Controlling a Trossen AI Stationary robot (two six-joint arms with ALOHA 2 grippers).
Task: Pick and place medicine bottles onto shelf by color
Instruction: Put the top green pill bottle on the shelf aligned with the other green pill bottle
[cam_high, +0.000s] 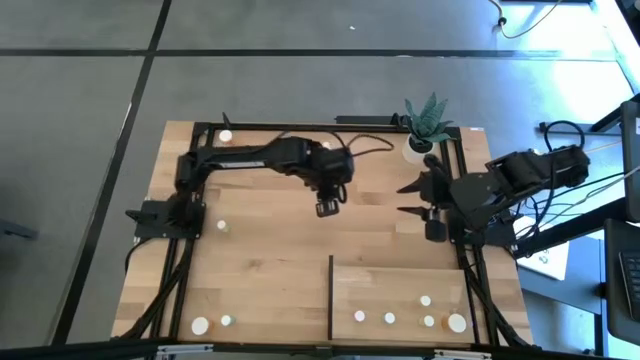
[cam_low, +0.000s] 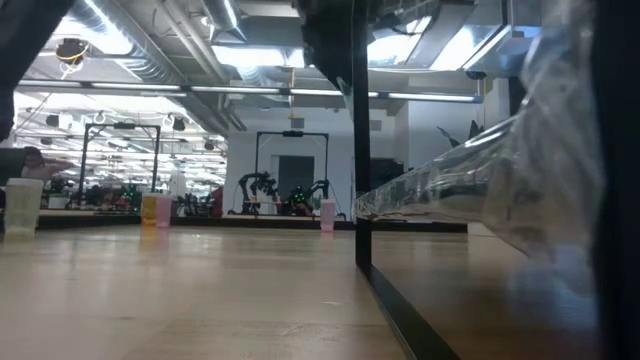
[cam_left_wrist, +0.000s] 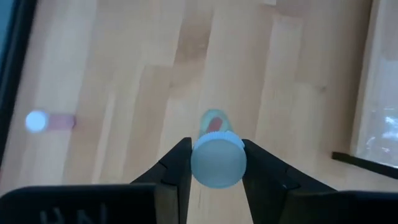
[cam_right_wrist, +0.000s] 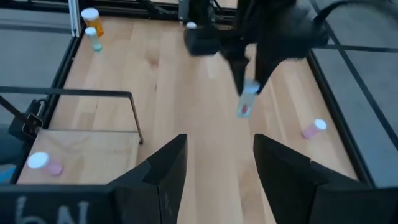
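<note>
My left gripper (cam_high: 326, 207) hangs over the table's middle, shut on a small pale bottle (cam_right_wrist: 247, 99) with a white cap and a pink patch. My right gripper (cam_high: 412, 199) stands open to its right, above the table, nothing between its fingers. The light-wood shelf (cam_high: 400, 285) lies at the near right, its dark upright edge (cam_high: 331, 298) on its left side. Several white-capped bottles (cam_high: 389, 318) stand on it. Other bottles stay on the table at the far left (cam_high: 226, 135), mid-left (cam_high: 222, 227) and near left (cam_high: 200, 324). My left gripper pinches the bottle at its white cap (cam_left_wrist: 217, 163), one finger on each side. The fingers (cam_left_wrist: 177, 165) come from above, pointing steeply down. The bottle hangs below them, body (cam_left_wrist: 213, 122) downward and slightly tilted, lifted clear of the table.
A potted plant (cam_high: 428, 125) stands at the far right, close behind my right arm. Dark frame rails (cam_high: 195, 250) run along the table's left and right sides. A pink bottle (cam_left_wrist: 50, 121) stands upright on the boards. Bare wood shows between my left gripper and the shelf.
</note>
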